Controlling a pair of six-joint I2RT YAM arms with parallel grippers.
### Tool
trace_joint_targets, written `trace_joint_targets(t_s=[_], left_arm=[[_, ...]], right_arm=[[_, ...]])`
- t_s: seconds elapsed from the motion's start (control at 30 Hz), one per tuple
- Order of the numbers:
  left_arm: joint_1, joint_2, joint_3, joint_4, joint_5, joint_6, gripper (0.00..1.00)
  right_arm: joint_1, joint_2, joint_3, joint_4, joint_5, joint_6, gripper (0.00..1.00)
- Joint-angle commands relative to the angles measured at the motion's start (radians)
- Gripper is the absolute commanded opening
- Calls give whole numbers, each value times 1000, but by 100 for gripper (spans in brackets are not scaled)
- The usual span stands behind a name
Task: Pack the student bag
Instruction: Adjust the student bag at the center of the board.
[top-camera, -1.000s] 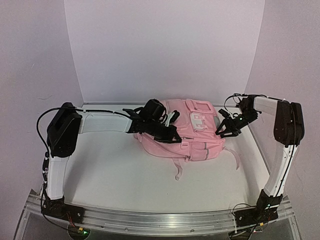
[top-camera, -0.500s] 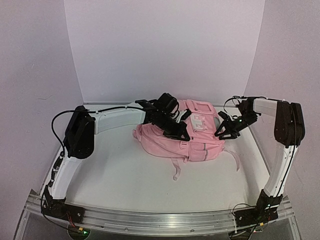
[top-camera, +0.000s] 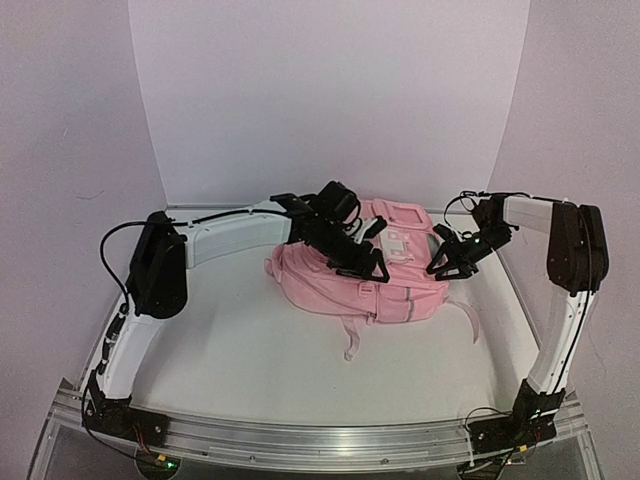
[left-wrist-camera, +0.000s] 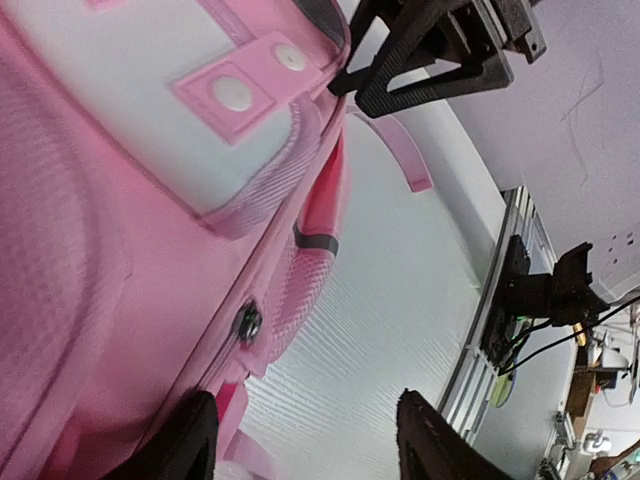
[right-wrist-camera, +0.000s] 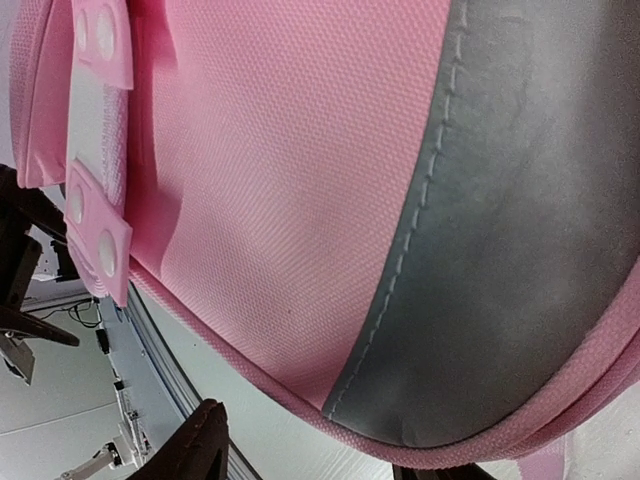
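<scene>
Over on the left, the left arm rises from its base at 7 o'clock, elbow bent high over the desk's (top-camera: 250, 340) left side, forearm stretched toward 2 o'clock. Its left tool (top-camera: 374, 272) tips down over the top of the student bag (top-camera: 400, 292). From the wrist, that tool (left-wrist-camera: 310, 440) is released: one finger (left-wrist-camera: 192, 438) sits right at the bag's (left-wrist-camera: 100, 250) pink seam, the other hangs over bare desk, and nothing is pinched between them.

The bag lies flat at about 1 o'clock from the desk's middle, close to the far wall, with one strap (top-camera: 352, 338) trailing toward 6 o'clock. There is wide open desk in front of it, all the way to the metal rail (top-camera: 320, 440) at the near edge.

And on the right, the right arm stands tall along the 3 o'clock edge, forearm folding back toward 9 o'clock, the right tool (top-camera: 446, 268) at the bag's right end. Up close, this tool (right-wrist-camera: 315, 458) has its fingers apart, unclenched, with the bag's (right-wrist-camera: 280, 180) grey reflective strip (right-wrist-camera: 500, 250) filling the view. Whether the fingers touch the fabric, I can't tell. Room is tight here: the side wall is near.
</scene>
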Motion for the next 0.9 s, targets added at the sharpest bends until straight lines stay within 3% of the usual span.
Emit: trace_joint_targets(t_s=[0.0,0.17,0.4,0.63,0.7,0.87], left_arm=[[126,-233,-68,12,-127,-51,68],[269,-276,-123,8,-264,-85,77],[389,-106,2,-21,-304,-91,78],[416,94,146,18,-143,-82,77],[413,123,138,31,-62,-82,72],[370,-18,-148,190,60,-47,33]], right_arm=[[12,18,3,58,174,60,55],[8,14,-7,81,235,67,55],[8,-7,-35,83,247,66,55],[8,-29,-54,84,252,66,55],[9,-19,-48,93,248,73,55],[23,60,55,132,255,97,55]])
